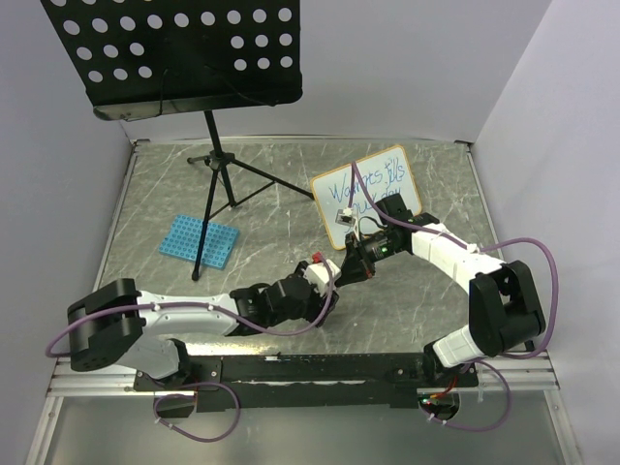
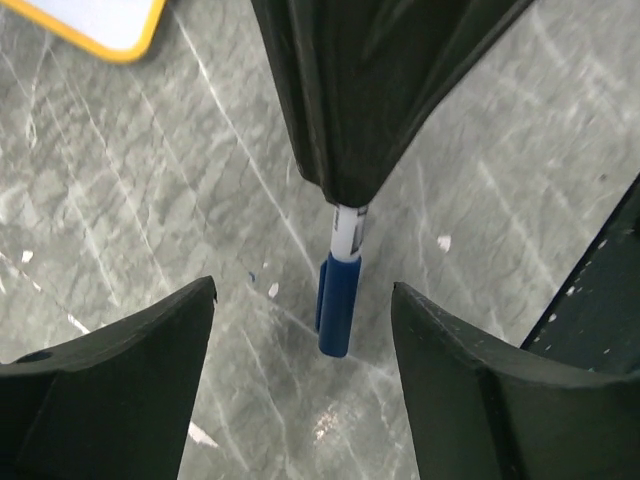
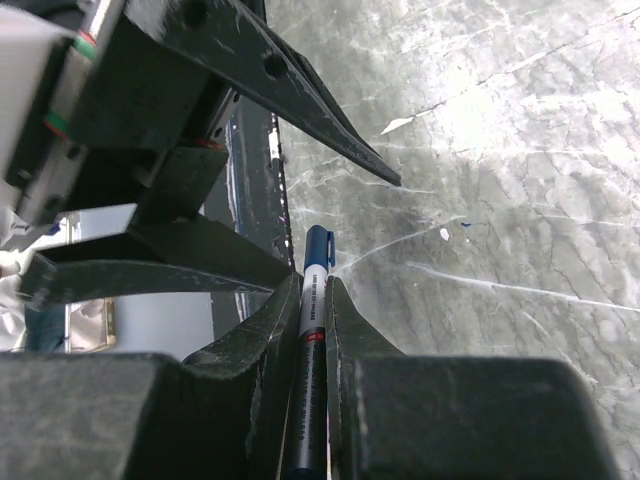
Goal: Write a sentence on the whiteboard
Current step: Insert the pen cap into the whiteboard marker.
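Left wrist view: left gripper (image 2: pixel 303 295) open, jaws flanking blue cap (image 2: pixel 336 305), not touching. Right gripper (image 3: pixel 312 290) clamped on marker (image 3: pixel 310 345). Advised: centre cap, close squarely, keep force along barrel.

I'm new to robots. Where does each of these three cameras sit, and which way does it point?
Top external: above and behind the bases, facing down at the table, whiteboard and music stand; left arm and right arm show whole.
Left wrist: on the left arm, facing down at the capped marker; its own open left tool frames it.
Right wrist: on the right arm, facing along its right tool, shut on the marker.
Shared: both wrist views show the marker and the other arm's tool.
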`<state>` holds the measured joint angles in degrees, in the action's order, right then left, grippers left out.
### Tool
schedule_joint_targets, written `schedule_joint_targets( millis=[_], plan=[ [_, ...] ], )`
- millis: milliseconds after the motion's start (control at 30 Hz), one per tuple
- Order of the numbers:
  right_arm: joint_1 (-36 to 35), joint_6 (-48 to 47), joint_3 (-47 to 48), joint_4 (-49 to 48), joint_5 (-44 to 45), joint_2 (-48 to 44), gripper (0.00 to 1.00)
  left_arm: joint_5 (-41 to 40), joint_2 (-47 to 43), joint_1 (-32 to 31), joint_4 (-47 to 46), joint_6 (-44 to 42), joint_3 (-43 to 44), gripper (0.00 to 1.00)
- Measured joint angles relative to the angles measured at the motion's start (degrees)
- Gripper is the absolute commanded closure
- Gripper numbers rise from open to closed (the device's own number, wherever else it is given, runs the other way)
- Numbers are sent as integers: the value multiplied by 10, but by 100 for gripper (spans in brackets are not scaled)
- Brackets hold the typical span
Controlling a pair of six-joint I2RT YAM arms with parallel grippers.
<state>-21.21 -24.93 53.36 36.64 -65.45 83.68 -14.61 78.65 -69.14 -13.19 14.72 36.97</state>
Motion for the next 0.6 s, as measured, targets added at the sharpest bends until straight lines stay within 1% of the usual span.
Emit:
schedule_joint_targets(
  millis=[267, 600],
  plan=[
    [1, 2, 0, 0, 0, 2, 100, -51, 16, -33, 48, 0, 27, 30],
    [5, 5, 0, 0, 0, 4, 100, -98, 30, -42, 77, 12, 45, 42]
  ],
)
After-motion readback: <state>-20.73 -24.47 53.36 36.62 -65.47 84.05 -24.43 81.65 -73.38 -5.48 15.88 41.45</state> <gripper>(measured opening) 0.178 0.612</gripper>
